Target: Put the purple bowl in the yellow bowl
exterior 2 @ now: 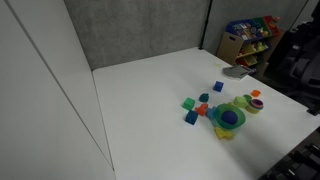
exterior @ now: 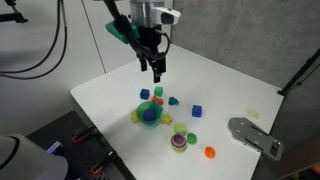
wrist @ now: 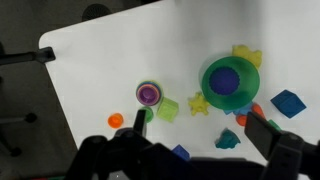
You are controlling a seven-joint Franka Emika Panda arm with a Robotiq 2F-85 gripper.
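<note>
The purple bowl (wrist: 148, 94) stands on the white table (wrist: 100, 70), to the left of the toy cluster in the wrist view. It also shows in both exterior views (exterior: 178, 143) (exterior 2: 253, 104). A thin yellowish ring shows round its rim. It looks like the yellow bowl under it, but I cannot tell for sure. No other small yellow bowl shows. My gripper (exterior: 156, 72) hangs well above the far side of the cluster, apart from all toys. In the wrist view its jaws (wrist: 205, 128) are wide open and empty.
A blue bowl in a green dish (wrist: 226, 80) with a yellow piece (wrist: 246, 55) behind it. A small orange bowl (wrist: 116, 120), green cube (wrist: 167, 109), yellow star (wrist: 199, 103), blue cube (wrist: 288, 103) and teal piece (wrist: 227, 139). A grey object (exterior: 255, 135) lies at the table edge.
</note>
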